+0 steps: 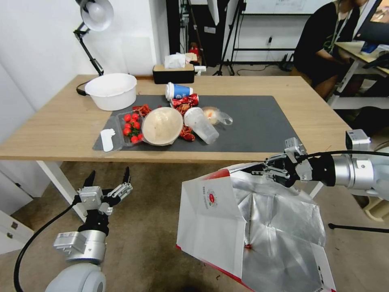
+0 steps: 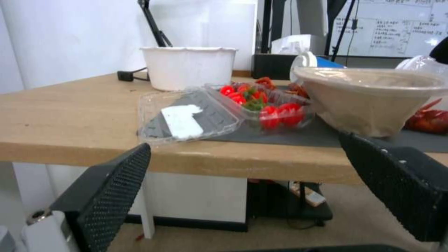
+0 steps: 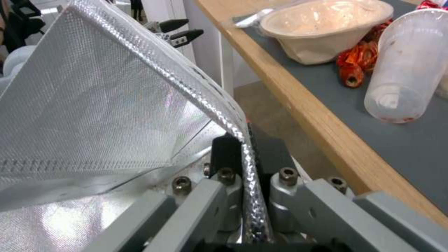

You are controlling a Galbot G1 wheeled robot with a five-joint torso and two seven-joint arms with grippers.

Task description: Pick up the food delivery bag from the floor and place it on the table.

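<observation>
The food delivery bag [image 1: 214, 215], white and red with a silver foil lining [image 3: 93, 105], hangs open in front of the table's near edge, clear of the floor [image 1: 142, 227]. My right gripper [image 1: 263, 168] is shut on the bag's top rim [image 3: 247, 168], just below the level of the tabletop. The light-wood table [image 1: 52, 129] with its dark grey mat [image 1: 259, 121] stands right behind the bag. My left gripper [image 1: 108, 176] is open and holds nothing, low in front of the table's left part; its fingers [image 2: 112, 189] frame the table edge.
On the mat lie a clear box of tomatoes [image 1: 131, 127], a tan bowl [image 1: 162, 125], a tipped plastic cup [image 1: 200, 123], a blue cup [image 1: 178, 90], a red can and red crayfish. A white tub [image 1: 111, 91], a lamp and a tissue box stand behind. A seated person is at the far right.
</observation>
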